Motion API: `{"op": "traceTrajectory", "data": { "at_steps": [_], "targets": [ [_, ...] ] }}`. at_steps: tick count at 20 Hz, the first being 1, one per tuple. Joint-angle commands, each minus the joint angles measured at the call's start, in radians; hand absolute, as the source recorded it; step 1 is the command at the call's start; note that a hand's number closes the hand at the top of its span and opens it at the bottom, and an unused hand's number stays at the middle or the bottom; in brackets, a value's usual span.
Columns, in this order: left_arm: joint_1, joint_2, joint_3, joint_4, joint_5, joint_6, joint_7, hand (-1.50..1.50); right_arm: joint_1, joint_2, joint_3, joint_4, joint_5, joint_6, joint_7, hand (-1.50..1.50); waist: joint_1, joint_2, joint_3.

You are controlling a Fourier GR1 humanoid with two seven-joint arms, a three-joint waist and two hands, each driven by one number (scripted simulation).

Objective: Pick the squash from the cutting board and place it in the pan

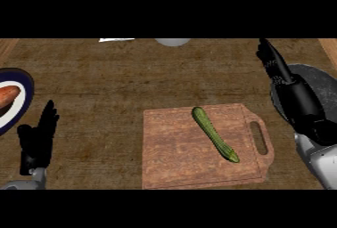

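My right hand (pixel 284 78): raised at the right edge of the view, fingers straight and pressed together, pointing toward the far side of the counter, holding nothing.
What lies under it: the dark grey pan (pixel 322 84), partly hidden by my right forearm, which crosses in front of it.
Squash (pixel 215 133) relative to my right hand: down and to the left of it, well apart, nothing of mine touching it.
Squash itself: long, green and slim, lying flat and slanted on the cutting board (pixel 178 151), its far end toward the board's middle top, its near end toward the handle side.
Cutting board: wooden, with a slot handle on its right, sitting just left of the pan and near the front of the counter (pixel 118 71).
My left hand (pixel 37 138): resting at the lower left of the view, fingers up and relaxed, empty.
Beyond my left hand: a blue-rimmed plate (pixel 23 87) at the left edge, carrying something orange-red that I cannot identify.
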Motion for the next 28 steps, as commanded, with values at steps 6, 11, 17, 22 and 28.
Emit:
{"op": "traceTrajectory", "data": {
  "at_steps": [6,11,17,22,28],
  "targets": [
    [-0.169,-0.114,-0.151,-0.156,0.009,-0.132,-0.134,0.00,-0.093,0.168,0.177,-0.012,-0.360,0.479,-0.103,1.50,0.083,-0.007,0.000],
    [-0.108,-0.199,-0.233,-0.161,0.003,-0.139,-0.167,0.00,-0.027,-0.059,0.033,0.304,-0.372,0.775,-0.317,-1.50,0.028,-0.015,-0.001],
    [-0.088,-0.182,-0.223,-0.197,0.021,-0.172,-0.152,0.00,-0.215,-0.151,-0.030,0.586,-0.124,0.965,-0.604,-1.50,0.043,-0.024,-0.003],
    [-0.071,-0.192,-0.239,-0.210,0.000,-0.165,-0.157,0.00,-0.323,-0.125,0.072,0.621,0.055,0.929,-0.650,-1.50,0.045,-0.026,-0.004],
    [-0.080,-0.203,-0.231,-0.182,-0.009,-0.165,-0.166,0.00,-0.419,-0.082,0.223,0.554,0.215,0.874,-0.565,-1.50,0.033,-0.030,-0.006]
  ]
}}
